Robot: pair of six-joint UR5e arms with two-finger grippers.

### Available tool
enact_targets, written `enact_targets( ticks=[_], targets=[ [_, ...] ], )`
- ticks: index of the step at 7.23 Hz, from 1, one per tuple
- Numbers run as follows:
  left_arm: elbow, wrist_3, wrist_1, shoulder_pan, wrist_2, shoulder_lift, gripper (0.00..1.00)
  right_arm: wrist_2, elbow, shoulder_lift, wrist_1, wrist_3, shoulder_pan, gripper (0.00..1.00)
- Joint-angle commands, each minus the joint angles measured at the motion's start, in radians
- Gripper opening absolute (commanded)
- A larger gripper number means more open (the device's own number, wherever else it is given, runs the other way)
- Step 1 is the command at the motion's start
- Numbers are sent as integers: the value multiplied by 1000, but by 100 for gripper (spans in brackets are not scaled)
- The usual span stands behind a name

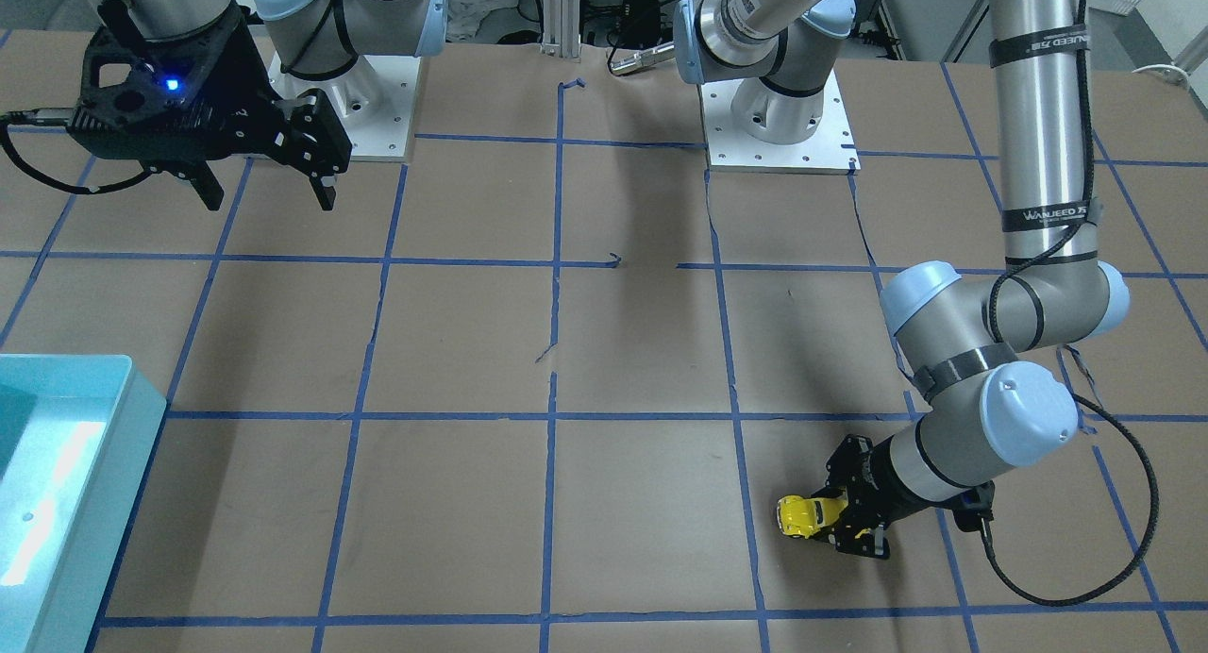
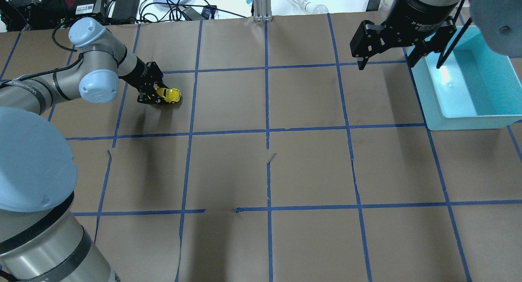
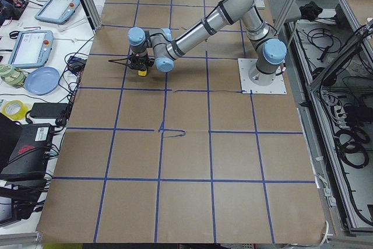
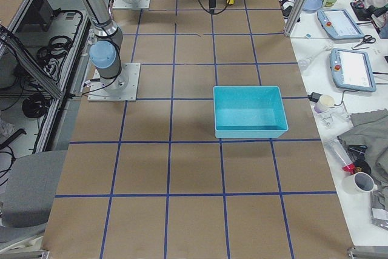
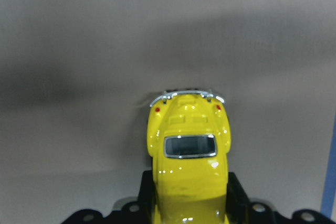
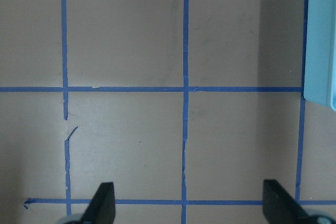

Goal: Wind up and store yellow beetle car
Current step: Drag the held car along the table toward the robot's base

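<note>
The yellow beetle car (image 2: 171, 95) sits low on the brown paper left of the table's middle, at the right in the front view. My left gripper (image 2: 159, 95) is shut on the yellow beetle car, its fingers clamping the car's sides; the left wrist view shows the car (image 5: 189, 156) from above with its chrome bumper pointing away. My right gripper (image 2: 386, 56) is open and empty, held high above the table near the teal bin (image 2: 469, 111). Its fingertips (image 6: 102, 203) show spread wide in the right wrist view.
The teal bin (image 1: 90, 502) stands right of the table's middle, also in the right side view (image 4: 248, 131). The table is brown paper with a blue tape grid. Cables, tablets and a plate lie beyond the far edge.
</note>
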Motion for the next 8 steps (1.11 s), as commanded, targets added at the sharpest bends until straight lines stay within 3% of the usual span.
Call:
enact_targets(
  ticks=[1,5,6,8],
  targets=[
    [1,66,-13,60,1,0,0,0,0,0,0,-1,-1,100],
    [4,123,-14,110,6,0,0,0,0,0,0,0,0,100],
    [3,117,-5,110,6,12,99,0,0,0,0,0,0,100],
    [4,117,-5,101,3,28,100,0,0,0,0,0,0,100]
  ],
)
